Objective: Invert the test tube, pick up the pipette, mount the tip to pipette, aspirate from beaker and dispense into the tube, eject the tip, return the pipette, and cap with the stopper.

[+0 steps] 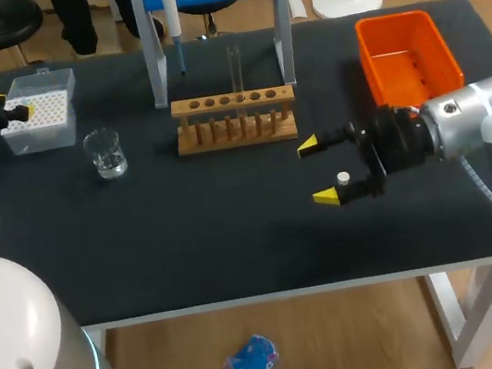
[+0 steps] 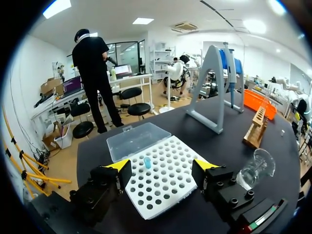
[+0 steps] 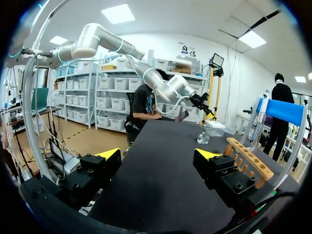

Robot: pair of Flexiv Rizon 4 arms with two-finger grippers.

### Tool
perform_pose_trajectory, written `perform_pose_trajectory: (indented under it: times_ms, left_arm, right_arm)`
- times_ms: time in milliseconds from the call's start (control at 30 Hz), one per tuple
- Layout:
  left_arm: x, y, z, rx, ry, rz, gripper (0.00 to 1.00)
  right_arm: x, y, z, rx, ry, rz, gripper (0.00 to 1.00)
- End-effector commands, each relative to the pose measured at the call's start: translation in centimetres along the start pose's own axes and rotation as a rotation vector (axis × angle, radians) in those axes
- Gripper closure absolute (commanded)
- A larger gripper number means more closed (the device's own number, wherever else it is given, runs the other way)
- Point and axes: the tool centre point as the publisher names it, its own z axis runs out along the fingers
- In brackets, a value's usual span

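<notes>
This is a laboratory bench. On the black table (image 1: 189, 240) stand a wooden test tube rack (image 1: 236, 130) holding one glass test tube (image 1: 235, 66), a glass beaker (image 1: 106, 154) and a tip box (image 1: 40, 112). A pipette (image 1: 170, 9) hangs from a stand (image 1: 155, 58).

A black table (image 1: 236, 242) holds a white tip box (image 1: 39, 119) at far left, a glass beaker (image 1: 106, 154) beside it, a wooden tube rack (image 1: 234, 121) mid-table, a grey pipette stand (image 1: 155, 68) behind that, an orange bin (image 1: 404, 61) far right, and a small white stopper (image 1: 343, 177).
</notes>
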Motion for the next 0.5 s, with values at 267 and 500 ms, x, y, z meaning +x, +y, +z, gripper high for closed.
perform_pose_trajectory:
  times_ms: [267,500]
  left_arm:
    - [-0.5,0.0,1.4,-0.016,0.013,0.003,0.28]
    - [-0.3,0.2,1.9,-0.019,0.017,0.0,0.38]
  right_arm:
    - [0.1,0.0,0.0,0.001,-0.002,-0.001,0.0]
    - [0.1,0.0,0.0,0.001,-0.002,-0.001,0.0]
